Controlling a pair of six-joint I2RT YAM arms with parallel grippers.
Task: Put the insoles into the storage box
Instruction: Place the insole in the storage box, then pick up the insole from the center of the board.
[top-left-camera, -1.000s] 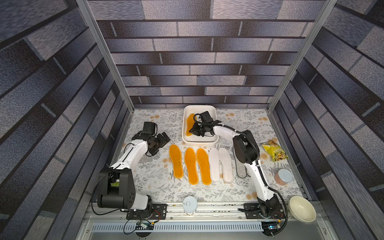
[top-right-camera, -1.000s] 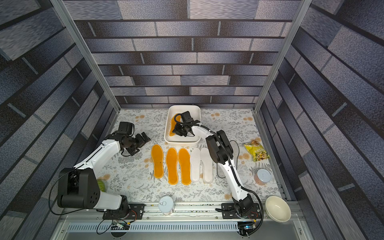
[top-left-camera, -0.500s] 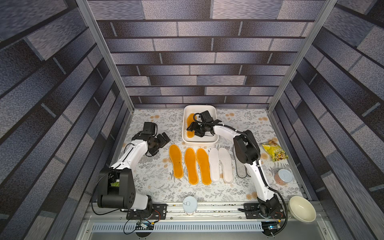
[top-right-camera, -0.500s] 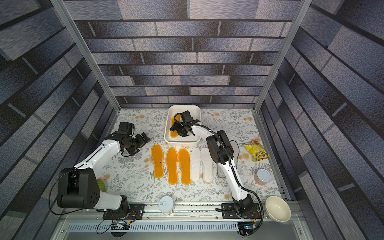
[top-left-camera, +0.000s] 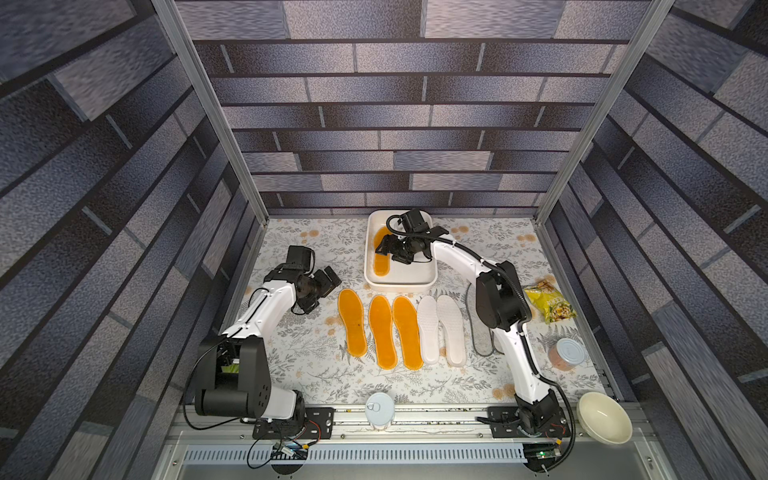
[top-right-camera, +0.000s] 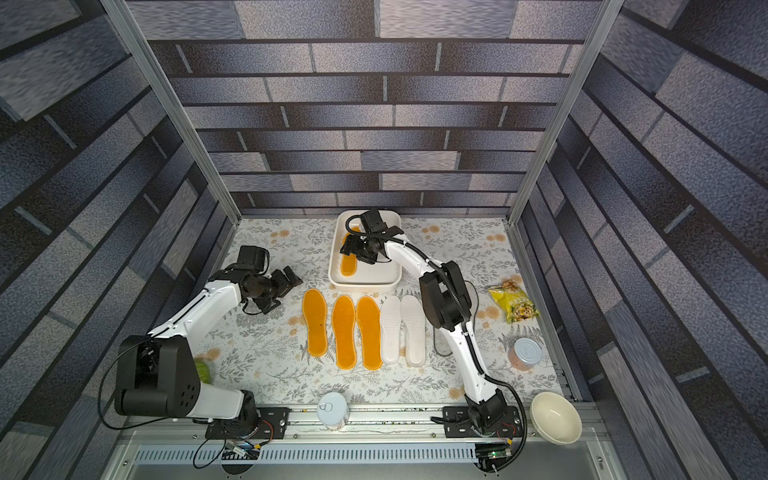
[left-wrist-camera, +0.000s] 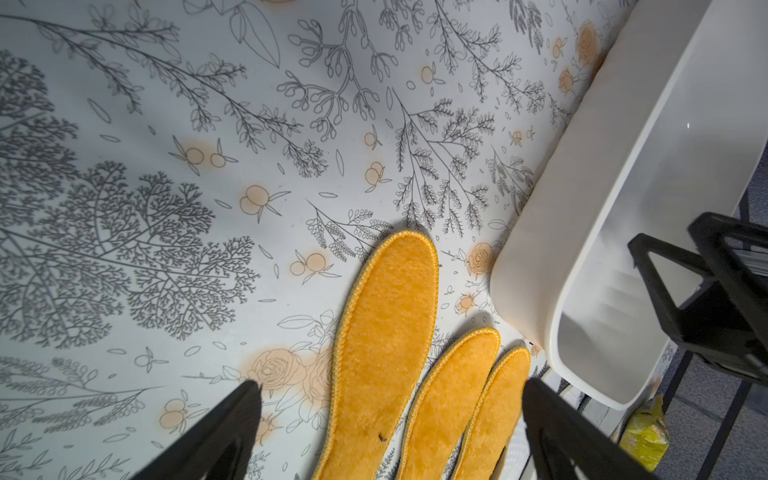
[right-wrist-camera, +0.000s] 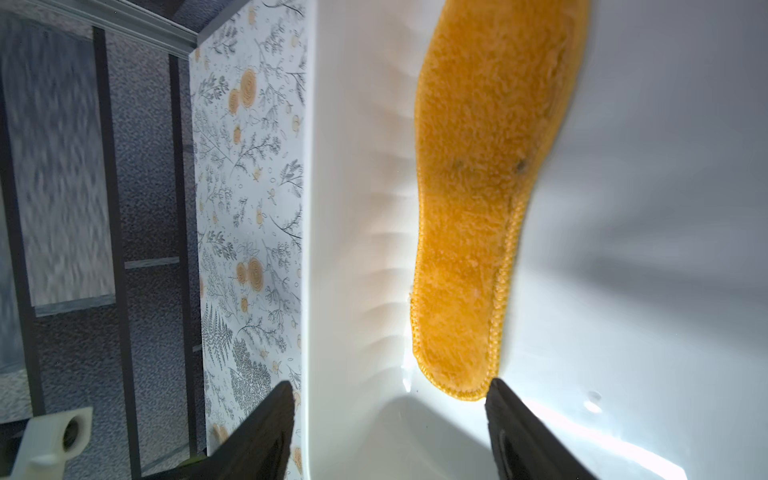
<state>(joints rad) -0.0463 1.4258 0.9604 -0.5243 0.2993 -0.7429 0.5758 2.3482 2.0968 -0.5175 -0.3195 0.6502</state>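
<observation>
Lying in the storage box (top-left-camera: 401, 284), far centre, is one orange insole (top-left-camera: 380, 259); three orange insoles (top-left-camera: 382, 332) and two white insoles (top-left-camera: 428, 330) line the desk (top-left-camera: 316, 365) just nearer; right hand (top-left-camera: 382, 246) gapes empty over the box; left hand (top-left-camera: 328, 277) spread wide, empty.

The storage box (top-left-camera: 400, 286) sits on the table (top-left-camera: 299, 365) near its back edge, about midway across. A lone insole (top-left-camera: 381, 259) lies inside the box, lengthwise along its left wall. Just in front of the box, five insoles (top-left-camera: 406, 332) lie flat side by side in a row, each running front to back, with neighbours touching or nearly so. Right of the row, two further insoles lie partly under the right arm (top-left-camera: 498, 299). Farther right, a snack packet (top-left-camera: 549, 305) lies near the table's right edge, with a can (top-left-camera: 566, 353) in front of it. A bowl (top-left-camera: 604, 417) sits at the front right corner. A second can (top-left-camera: 379, 409) stands at the front edge, in front of the row.
</observation>
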